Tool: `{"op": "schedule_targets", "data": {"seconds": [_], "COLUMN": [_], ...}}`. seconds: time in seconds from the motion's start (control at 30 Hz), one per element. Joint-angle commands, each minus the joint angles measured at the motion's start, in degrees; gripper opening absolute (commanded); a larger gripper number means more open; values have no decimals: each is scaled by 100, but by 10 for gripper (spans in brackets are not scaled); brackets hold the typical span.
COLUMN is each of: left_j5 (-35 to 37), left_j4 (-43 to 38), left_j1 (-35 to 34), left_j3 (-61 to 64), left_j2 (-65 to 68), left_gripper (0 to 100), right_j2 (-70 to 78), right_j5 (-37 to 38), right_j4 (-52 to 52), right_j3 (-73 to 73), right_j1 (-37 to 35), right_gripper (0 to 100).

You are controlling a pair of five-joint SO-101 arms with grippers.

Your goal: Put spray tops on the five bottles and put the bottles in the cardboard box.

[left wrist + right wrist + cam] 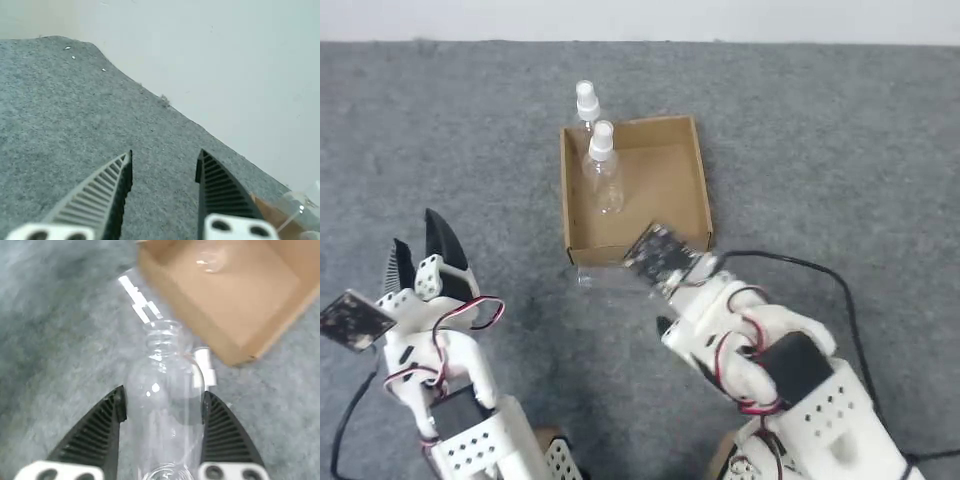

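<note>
The high view looks steeply down on the grey counter (820, 150) from above and behind both arms, with the cardboard box (660, 195) towards the far edge. The left wrist camera sits just behind its fingers (100, 200), facing low across the counter to the wall (225, 60). The right wrist camera looks down, close on the box's near wall, which the high view also shows.

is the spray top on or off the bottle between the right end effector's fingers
Off. The bottle between the right end effector's fingers ends in a bare threaded neck, with no top on it.
</note>
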Motion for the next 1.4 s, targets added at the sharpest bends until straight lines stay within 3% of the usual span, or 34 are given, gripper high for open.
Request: {"op": "schedule_targets", "data": {"seconds": [0.0,0.27,0.57,1.0,1.37], "left_j5": [-70,-70,-70,-70,-70], "left_j4": [-114,-114,-105,-97,-88], "left_j1": [18,18,26,26,211], "left_j3": [-75,-75,-75,-75,-75], "left_j2": [-88,-88,-88,-88,-88], "left_gripper": [199,199,199,199,199], "right_j2": [-189,-242,-242,-259,-1121], "right_j5": [-281,-826,-862,-862,-1257], "right_j4": [-321,-646,-1068,-1077,-1218], "right_j3": [-70,-70,-70,-70,105], "right_j1": [497,1007,1930,2088,3020], "right_gripper": [80,78,76,76,76]}}
